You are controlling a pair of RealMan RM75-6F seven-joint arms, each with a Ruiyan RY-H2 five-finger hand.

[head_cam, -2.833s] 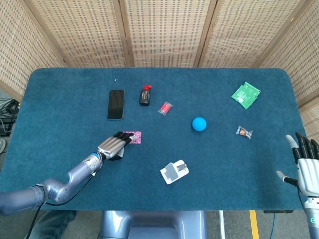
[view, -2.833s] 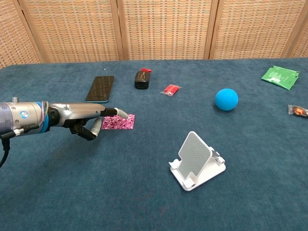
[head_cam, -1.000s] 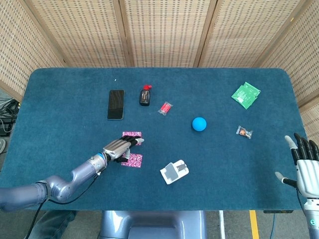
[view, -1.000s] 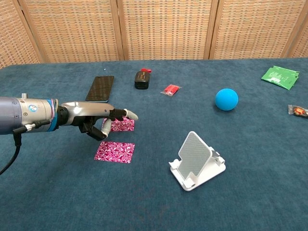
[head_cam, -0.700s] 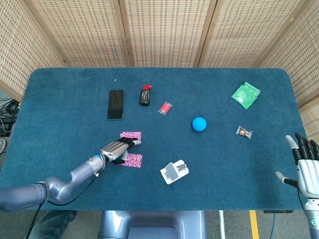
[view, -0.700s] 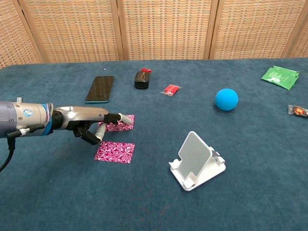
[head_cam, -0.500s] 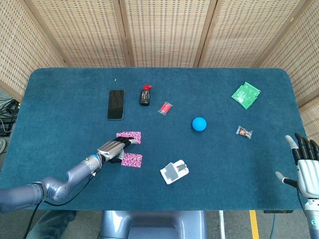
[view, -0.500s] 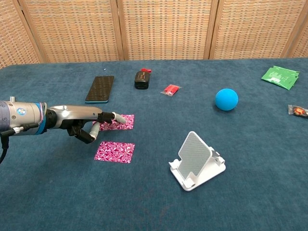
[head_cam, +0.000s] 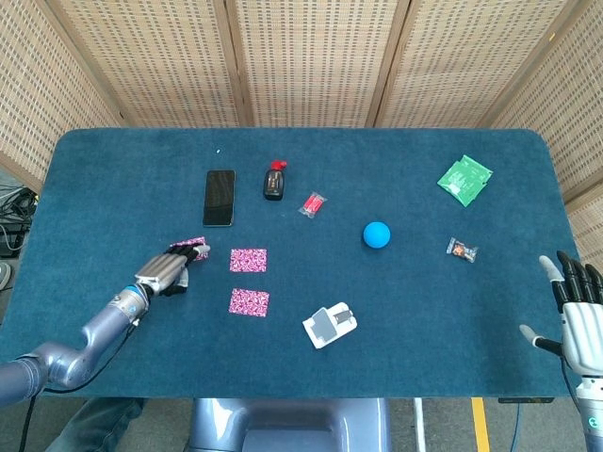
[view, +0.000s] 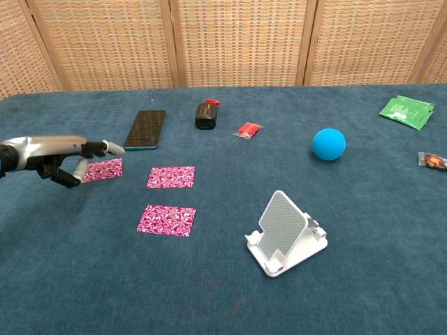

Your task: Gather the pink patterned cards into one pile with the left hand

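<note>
Three pink patterned cards lie apart on the blue table (head_cam: 424, 311). One card (head_cam: 248, 260) (view: 171, 176) sits mid-left, and a second card (head_cam: 249, 302) (view: 166, 220) lies just in front of it. The third card (head_cam: 189, 244) (view: 103, 169) is further left, under the fingertips of my left hand (head_cam: 167, 272) (view: 59, 160), and lies flat on the cloth. My right hand (head_cam: 577, 315) hangs at the table's right front corner, fingers spread, holding nothing.
A black phone (head_cam: 220, 197) lies just beyond the left hand. A black bottle with a red cap (head_cam: 273, 181), a red packet (head_cam: 312, 204), a blue ball (head_cam: 377, 234), a white phone stand (head_cam: 330, 325), a green packet (head_cam: 464, 179) and a small sweet (head_cam: 462, 249) are scattered to the right.
The left hand has pulled away to the left, taking one pink card off the far pile with it. Two cards stay where they lay. The right hand has not moved.
</note>
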